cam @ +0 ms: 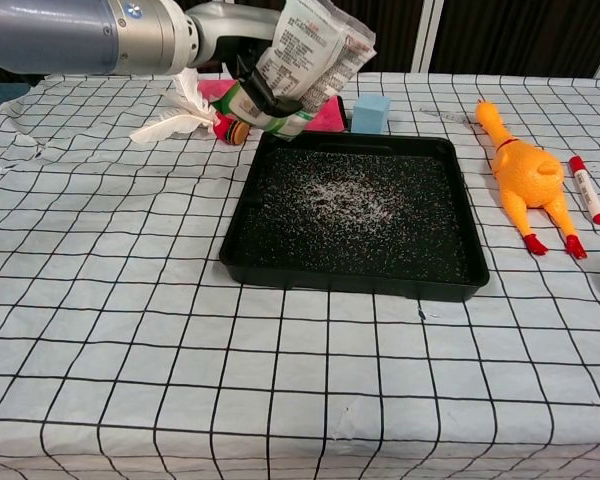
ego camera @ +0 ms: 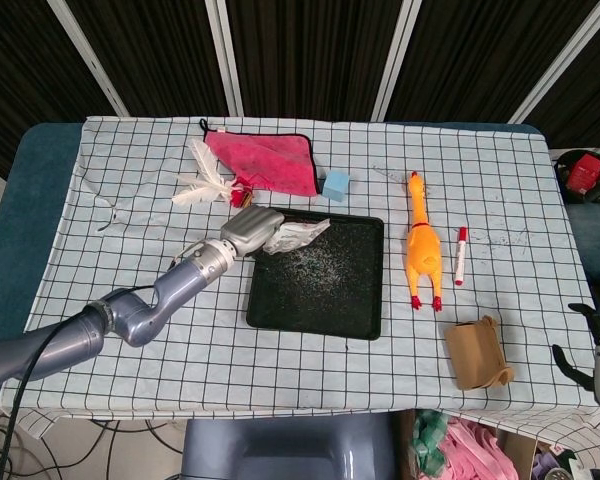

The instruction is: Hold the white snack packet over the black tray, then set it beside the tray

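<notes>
My left hand [ego camera: 252, 229] [cam: 242, 35] grips the white snack packet [ego camera: 298, 235] [cam: 312, 55] by its lower end and holds it in the air over the back left corner of the black tray [ego camera: 320, 300] [cam: 280, 275]. The packet tilts toward the right, printed side to the chest view. The tray is square and speckled inside, with pale grains scattered in it. My right hand [ego camera: 597, 345] shows only at the lower right edge of the head view, off the table, with its fingers apart and nothing in them.
Behind the tray lie a pink cloth [ego camera: 265, 160], a white feather [ego camera: 202, 180] with a red-tipped toy [cam: 230, 129], and a blue cube [ego camera: 336, 184] [cam: 371, 112]. Right of the tray are a yellow rubber chicken [ego camera: 421, 245] [cam: 526, 175], a red marker [ego camera: 460, 256] [cam: 587, 189] and a brown box [ego camera: 477, 352].
</notes>
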`<state>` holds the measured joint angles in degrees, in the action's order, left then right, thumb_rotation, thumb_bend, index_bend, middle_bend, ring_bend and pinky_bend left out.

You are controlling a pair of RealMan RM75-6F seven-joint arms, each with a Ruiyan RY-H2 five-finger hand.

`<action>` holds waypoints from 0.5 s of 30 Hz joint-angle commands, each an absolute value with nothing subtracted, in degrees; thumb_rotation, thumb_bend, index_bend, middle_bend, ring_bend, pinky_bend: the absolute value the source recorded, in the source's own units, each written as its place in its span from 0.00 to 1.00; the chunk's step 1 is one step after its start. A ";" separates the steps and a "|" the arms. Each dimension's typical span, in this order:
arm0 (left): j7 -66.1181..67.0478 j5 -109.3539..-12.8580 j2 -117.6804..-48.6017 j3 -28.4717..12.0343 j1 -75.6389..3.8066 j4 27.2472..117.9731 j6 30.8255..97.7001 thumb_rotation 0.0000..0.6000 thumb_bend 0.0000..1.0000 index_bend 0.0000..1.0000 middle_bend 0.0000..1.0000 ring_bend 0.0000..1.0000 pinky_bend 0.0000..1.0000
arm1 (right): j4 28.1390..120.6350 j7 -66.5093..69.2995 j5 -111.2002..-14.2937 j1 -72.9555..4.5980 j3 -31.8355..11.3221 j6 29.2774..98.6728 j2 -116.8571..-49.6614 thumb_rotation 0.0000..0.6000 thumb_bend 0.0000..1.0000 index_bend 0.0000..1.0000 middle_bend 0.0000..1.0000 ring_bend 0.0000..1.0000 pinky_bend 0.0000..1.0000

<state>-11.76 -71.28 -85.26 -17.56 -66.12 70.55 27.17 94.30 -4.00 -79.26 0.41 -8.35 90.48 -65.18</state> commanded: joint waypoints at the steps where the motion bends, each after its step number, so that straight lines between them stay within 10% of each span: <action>1: -9.83 -70.90 -82.93 -16.78 -67.79 71.64 24.64 1.00 0.60 0.36 0.47 0.36 0.49 | 94.29 -3.90 -79.10 0.42 -8.40 90.41 -65.19 1.00 0.23 0.29 0.09 0.14 0.26; 15: 4.36 -66.44 -78.26 -11.06 -70.65 73.41 25.28 1.00 0.61 0.37 0.47 0.36 0.50 | 94.30 -3.56 -79.03 0.39 -8.39 90.18 -65.12 1.00 0.23 0.29 0.09 0.14 0.26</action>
